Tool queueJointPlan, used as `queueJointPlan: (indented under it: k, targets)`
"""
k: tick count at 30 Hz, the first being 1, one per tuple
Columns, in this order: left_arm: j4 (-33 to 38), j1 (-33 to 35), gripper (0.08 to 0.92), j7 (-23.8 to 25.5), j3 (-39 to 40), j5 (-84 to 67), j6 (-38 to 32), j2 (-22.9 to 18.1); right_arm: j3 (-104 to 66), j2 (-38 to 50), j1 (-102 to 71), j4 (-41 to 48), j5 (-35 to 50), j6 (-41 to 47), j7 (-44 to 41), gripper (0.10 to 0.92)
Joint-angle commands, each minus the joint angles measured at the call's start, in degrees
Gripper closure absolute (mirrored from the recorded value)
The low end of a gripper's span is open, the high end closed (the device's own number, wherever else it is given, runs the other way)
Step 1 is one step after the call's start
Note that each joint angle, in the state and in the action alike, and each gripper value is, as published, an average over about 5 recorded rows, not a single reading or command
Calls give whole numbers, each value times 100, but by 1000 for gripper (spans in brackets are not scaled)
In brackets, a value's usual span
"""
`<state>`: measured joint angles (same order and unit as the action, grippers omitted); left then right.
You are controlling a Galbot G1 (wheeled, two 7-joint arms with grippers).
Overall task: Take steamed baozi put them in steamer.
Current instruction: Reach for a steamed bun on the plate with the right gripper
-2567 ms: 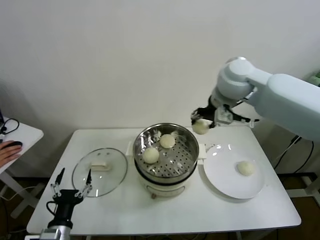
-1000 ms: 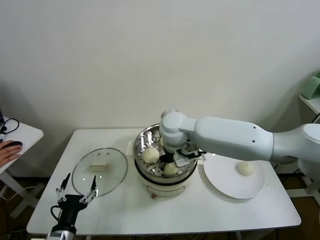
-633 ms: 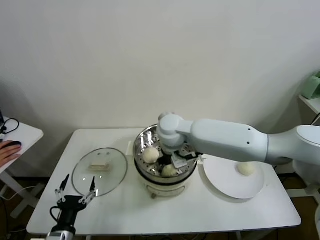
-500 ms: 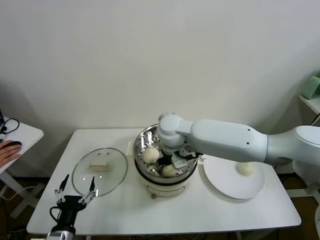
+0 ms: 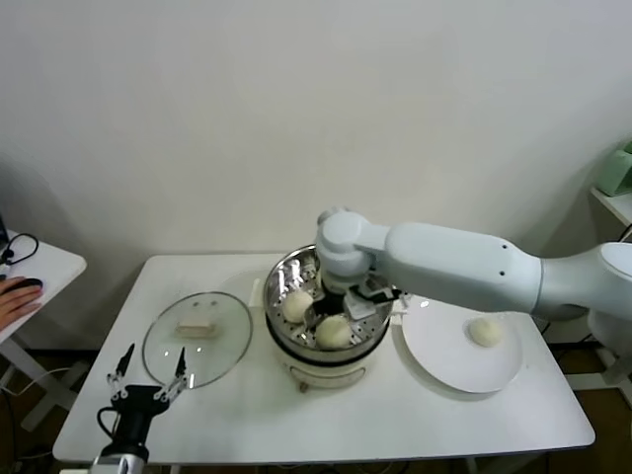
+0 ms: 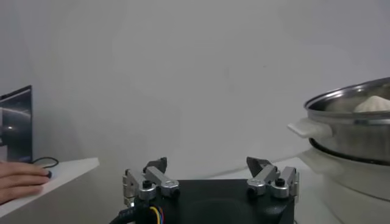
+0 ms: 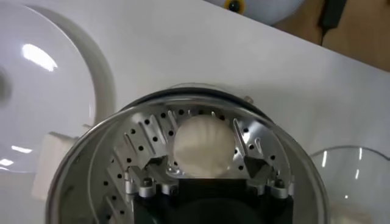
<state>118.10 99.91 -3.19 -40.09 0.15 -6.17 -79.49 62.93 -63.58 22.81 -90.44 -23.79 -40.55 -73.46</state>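
From the head view, the right hand hangs over the steamer in the middle of the white tabletop, fingers spread, nothing clamped. Two baozi show on the perforated tray: one at the near rim, one toward the robot's left. Another baozi lies on the white plate on the robot's right of the steamer. The glass lid with its cream knob lies flat on the robot's left of the steamer. The left hand waits low at the near left edge, fingers apart and empty.

In the left wrist view, the left hand stands open, its fingers well apart, with the steamer off to one side.

In the right wrist view, the right hand has its fingertips on either side of a baozi resting on the steamer's tray, spread clear of it.
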Motion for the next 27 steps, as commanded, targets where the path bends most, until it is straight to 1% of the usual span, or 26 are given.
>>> queueJointPlan:
  k: [1, 3, 4, 8, 10, 12, 15, 17, 19, 24, 27]
  targets:
    - [-33, -42, 177, -49, 47, -25, 26, 23, -21, 340, 951, 119, 956, 187, -66, 203]
    - [-40, -67, 177, -68, 49, -55, 25, 42, 133, 533, 1364, 312, 1478, 495, -105, 203]
    - [-40, -79, 177, -79, 49, -76, 26, 53, 281, 646, 1582, 467, 1886, 733, -122, 203]
    - [-18, -150, 177, -98, 56, -152, 28, 90, 1422, 1162, 2498, 1144, 4006, 2177, -130, 203]
    - [-5, -195, 177, -84, 55, -200, 21, 98, 1904, 1407, 2754, 1347, 4927, 2843, -98, 203]
    - [-1, -229, 177, -35, 51, -252, -11, 110, 2116, 1684, 2819, 1464, 5582, 3374, -26, 203]
    - [5, -252, 177, 35, 48, -306, -73, 128, 2191, 2116, 2714, 1558, 6012, 3910, 91, 203]
    - [28, -262, 177, 52, 45, -331, -98, 121, 2182, 2376, 2585, 1638, 5996, 4063, 149, 203]
    - [48, -268, 177, 67, 42, -354, -125, 110, 2102, 2619, 2372, 1765, 5649, 4047, 193, 203]
    - [6, -266, 177, 35, 37, -369, -162, 90, 985, 3036, 1036, 2280, 3761, 3656, 209, 203]
    - [-39, -252, 177, 36, 24, -371, -199, 84, 151, 3143, 131, 2526, 3071, 3570, 238, 203]
